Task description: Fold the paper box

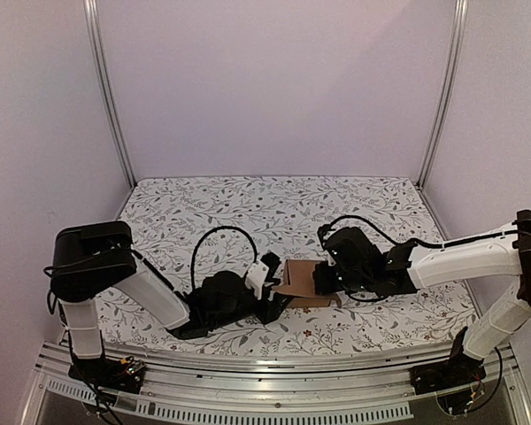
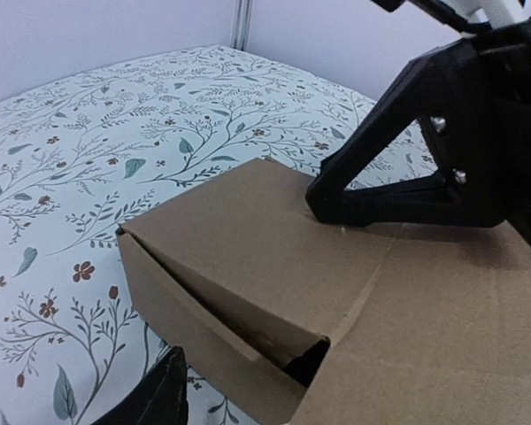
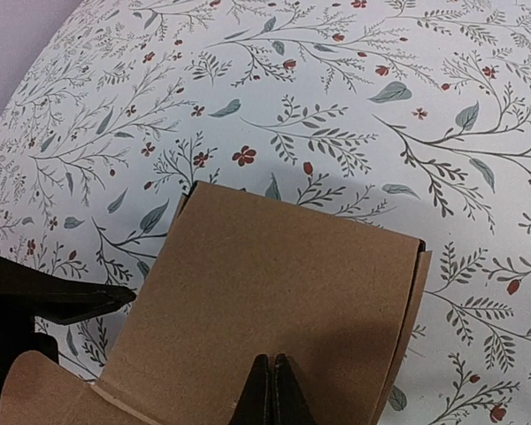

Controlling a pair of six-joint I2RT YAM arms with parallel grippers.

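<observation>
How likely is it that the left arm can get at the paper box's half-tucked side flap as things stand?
Probably yes: the left gripper sits open right beside the paper box, facing that side flap with nothing between. The right gripper, shut, presses only on the top panel.

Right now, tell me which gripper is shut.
The right gripper, tips together on the box top; the left gripper stands open at the box's edge.

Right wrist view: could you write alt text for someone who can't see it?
A partly folded brown paper box lies on a floral-patterned table, with the shut right end effector resting on its top. A black finger of the left arm points in from the left edge.
</observation>
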